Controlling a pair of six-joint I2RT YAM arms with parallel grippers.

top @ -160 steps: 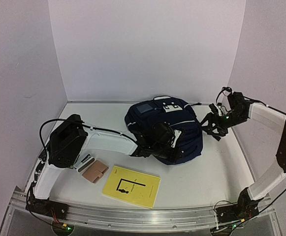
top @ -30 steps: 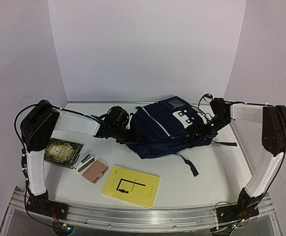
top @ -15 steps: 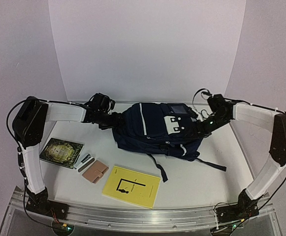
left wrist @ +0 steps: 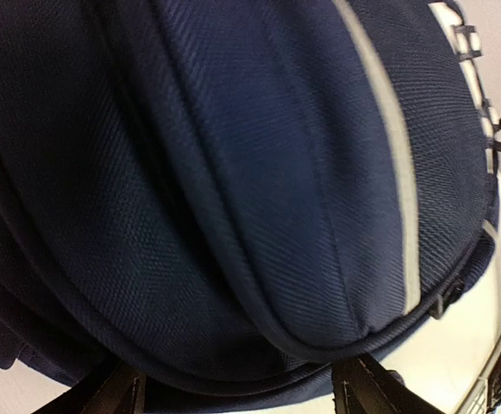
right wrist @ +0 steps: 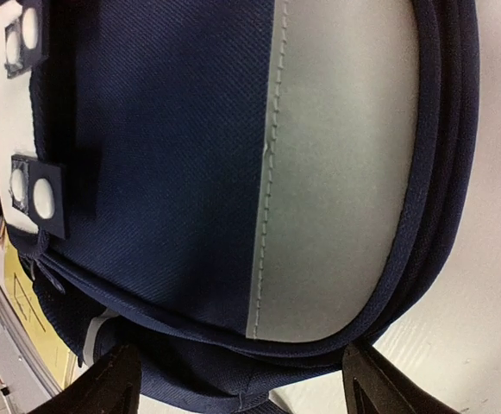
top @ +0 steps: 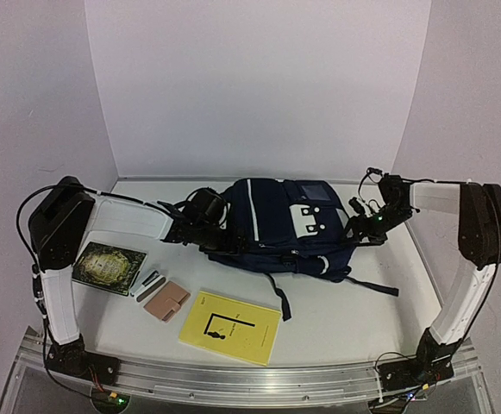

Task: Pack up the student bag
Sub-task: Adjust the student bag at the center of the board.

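The student bag, dark navy with white piping and a white patch, lies across the middle of the table with its black straps trailing toward the front. My left gripper is at its left end. In the left wrist view the left gripper stands wide, with the bag filling the gap and pressed against both fingers. My right gripper is at the bag's right end. There too the right gripper spans the piped edge of the bag, and fabric touches both fingers.
A yellow book lies at the front centre. A tan wallet and two small grey bars lie to its left, and a green book is at the far left. Walls enclose the back and both sides.
Over the last second the bag swung round and settled flatter across the table, its straps now trailing forward. Both grippers stayed at its ends; the left one moved back toward the near side.
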